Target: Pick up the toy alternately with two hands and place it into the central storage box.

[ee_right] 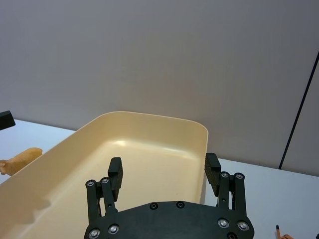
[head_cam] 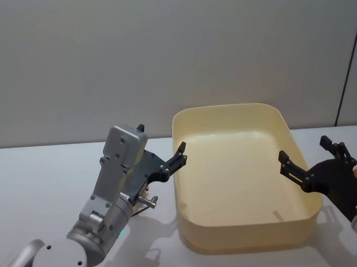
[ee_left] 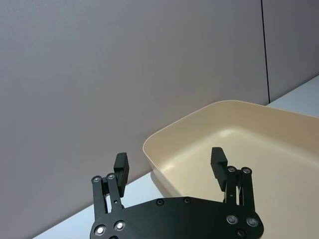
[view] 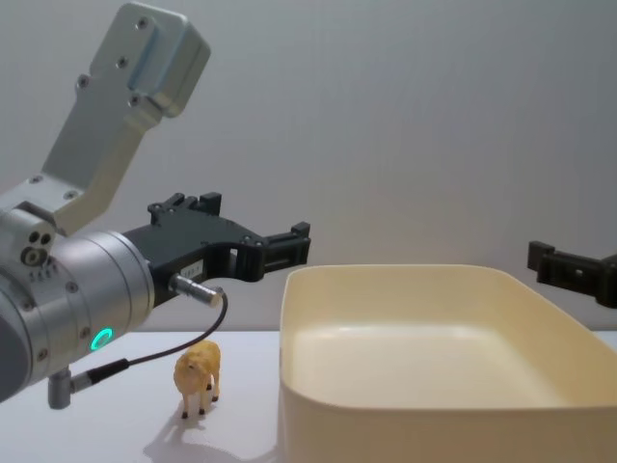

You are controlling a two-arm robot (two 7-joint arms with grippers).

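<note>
At the left rim of the central storage box (head_cam: pixel 250 240), the left gripper (ee_left: pixel 169 160) hangs with fingers spread wide and empty. The right gripper (ee_right: pixel 163 169) hovers at the opposite rim, equally spread. One tub, two grippers, one tan toy animal (view: pixel 198 376), which stands on the white table (head_cam: pixel 49 176) outside the box's left wall, beneath the left arm's cable (view: pixel 164 355).

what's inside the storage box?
Only its bare floor shows in the central storage box; no toy on it. The left gripper and right gripper hover open at its side rims. The floor strip behind the near wall is hidden.
</note>
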